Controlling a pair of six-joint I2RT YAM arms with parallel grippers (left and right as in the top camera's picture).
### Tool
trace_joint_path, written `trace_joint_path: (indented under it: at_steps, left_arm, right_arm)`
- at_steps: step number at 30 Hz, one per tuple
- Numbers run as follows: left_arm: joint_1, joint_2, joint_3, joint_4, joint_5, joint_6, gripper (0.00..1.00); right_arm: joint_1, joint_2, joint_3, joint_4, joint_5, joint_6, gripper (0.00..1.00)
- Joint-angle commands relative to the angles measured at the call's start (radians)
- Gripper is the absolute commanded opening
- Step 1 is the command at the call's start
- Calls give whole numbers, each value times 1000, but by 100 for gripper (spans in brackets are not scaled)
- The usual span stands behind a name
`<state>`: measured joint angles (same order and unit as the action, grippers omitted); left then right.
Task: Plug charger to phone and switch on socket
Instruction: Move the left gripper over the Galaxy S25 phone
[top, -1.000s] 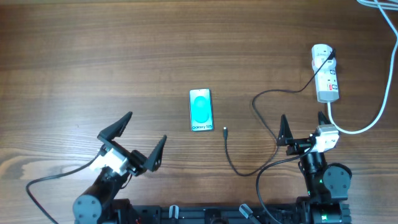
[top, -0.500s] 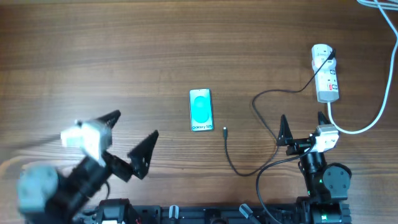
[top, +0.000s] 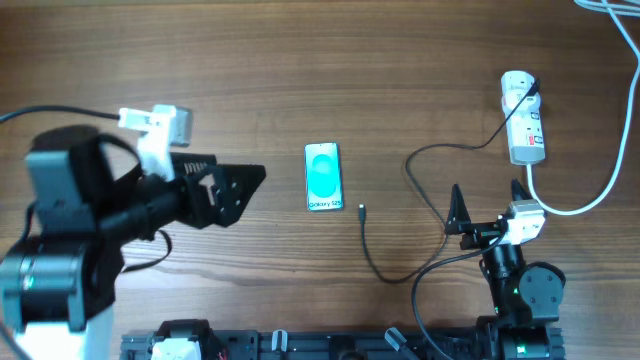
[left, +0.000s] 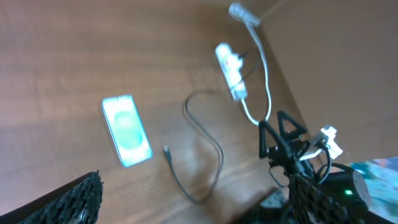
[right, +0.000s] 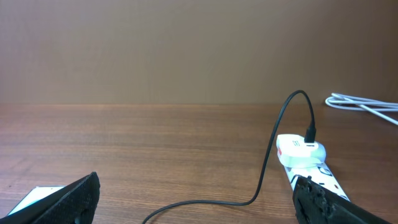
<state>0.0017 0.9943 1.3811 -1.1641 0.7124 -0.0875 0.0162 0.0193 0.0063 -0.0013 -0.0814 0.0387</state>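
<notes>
While phone lies central, socket (right) nears table edge.

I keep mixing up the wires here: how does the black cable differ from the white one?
The charger is thin and black; the white cable is thick. The charger's free tip lies loose beside the phone; the white cable runs out of view. Both join the socket.
</notes>
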Motion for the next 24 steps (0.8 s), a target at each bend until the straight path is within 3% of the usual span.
trace_joint_path:
  at_steps: [1, 6, 11, 18, 24]
  left_arm:
    - [-102, 80, 18, -40, -106, -90, 99]
    - [-277, 188, 47, -42, -335, -217, 99]
    - [-442, 375, 218, -100, -569, -339, 99]
    - [-484, 782, 581, -365, -674, -369, 100]
    - [-484, 968, 585, -342, -654, -370, 100]
  right_arm:
    - [-5, -10, -1, 3, 14, -13, 100]
    - [-5, -10, -1, 3, 14, -13, 100]
    - [-5, -10, -1, 3, 14, -13, 100]
    - [-5, -10, -1, 3, 14, -13, 100]
    - [-5, -10, -1, 3, 14, -12, 100]
